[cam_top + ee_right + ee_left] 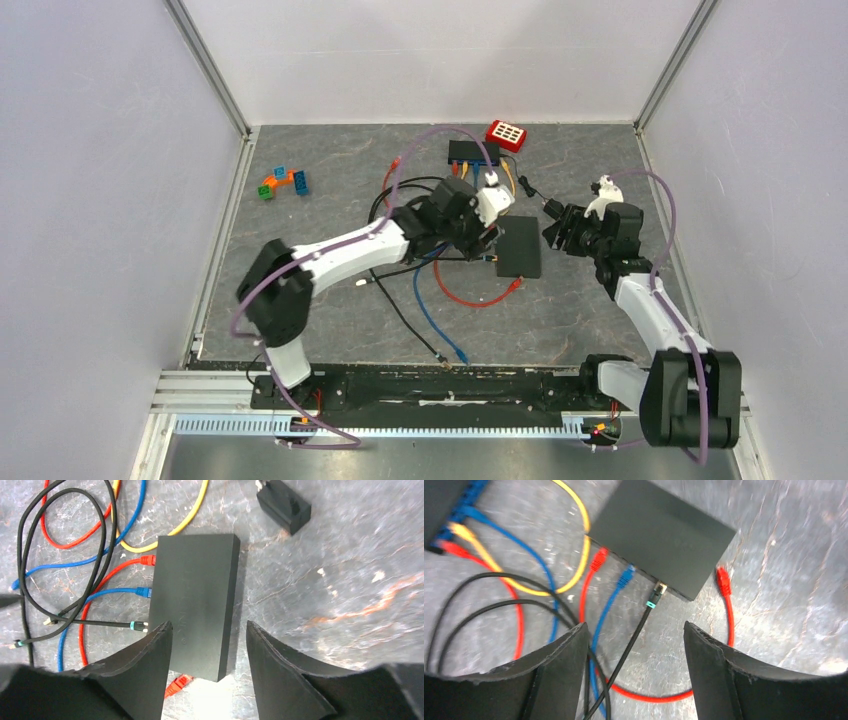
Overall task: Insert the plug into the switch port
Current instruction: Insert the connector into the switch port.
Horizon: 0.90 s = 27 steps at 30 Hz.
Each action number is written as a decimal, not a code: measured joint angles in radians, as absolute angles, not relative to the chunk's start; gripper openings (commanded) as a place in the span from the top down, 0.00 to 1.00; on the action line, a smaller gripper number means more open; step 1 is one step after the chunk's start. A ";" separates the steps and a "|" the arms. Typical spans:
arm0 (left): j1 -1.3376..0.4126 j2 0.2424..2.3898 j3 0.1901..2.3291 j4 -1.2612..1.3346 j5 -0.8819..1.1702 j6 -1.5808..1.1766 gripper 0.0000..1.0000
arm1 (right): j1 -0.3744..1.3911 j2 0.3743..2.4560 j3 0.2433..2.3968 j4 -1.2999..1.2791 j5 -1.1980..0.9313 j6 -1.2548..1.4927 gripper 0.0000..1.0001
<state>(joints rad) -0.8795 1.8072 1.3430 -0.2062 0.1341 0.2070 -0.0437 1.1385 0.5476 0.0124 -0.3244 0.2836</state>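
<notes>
The black switch [663, 535] lies flat on the table, also in the top view [520, 247] and the right wrist view [195, 605]. The black plug with a teal band [655, 597] has its tip against the switch's port side, beside a blue plug [626, 576] and a red plug [598, 560]. My left gripper [635, 630] is open just behind the plug, its black cable lying on the table well below the fingers. My right gripper [209, 625] hangs open over the switch's right edge, holding nothing.
A loose red plug [723, 580] lies by the switch's near corner. A second switch [473, 152] with several cables, a red keypad box [506, 135] and a black adapter [284, 502] sit farther back. Coloured bricks [283, 182] lie at the far left. Cables loop left of the switch.
</notes>
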 measured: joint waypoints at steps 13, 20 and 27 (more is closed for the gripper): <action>-0.860 1.185 1.175 -0.293 -0.122 -0.051 0.18 | -0.008 0.844 0.753 -0.362 -0.239 0.082 0.02; -0.859 0.947 1.060 -0.371 -0.247 -0.116 0.15 | -0.008 0.713 0.753 -0.416 -0.283 0.097 0.02; -0.860 0.856 0.914 -0.387 -0.301 -0.133 0.14 | -0.008 0.654 0.740 -0.441 -0.230 0.152 0.02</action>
<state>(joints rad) -0.8597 0.8558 0.9142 -0.3874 -0.3012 -0.1333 -0.0082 0.6544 0.7399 -0.4408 -0.2302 0.1524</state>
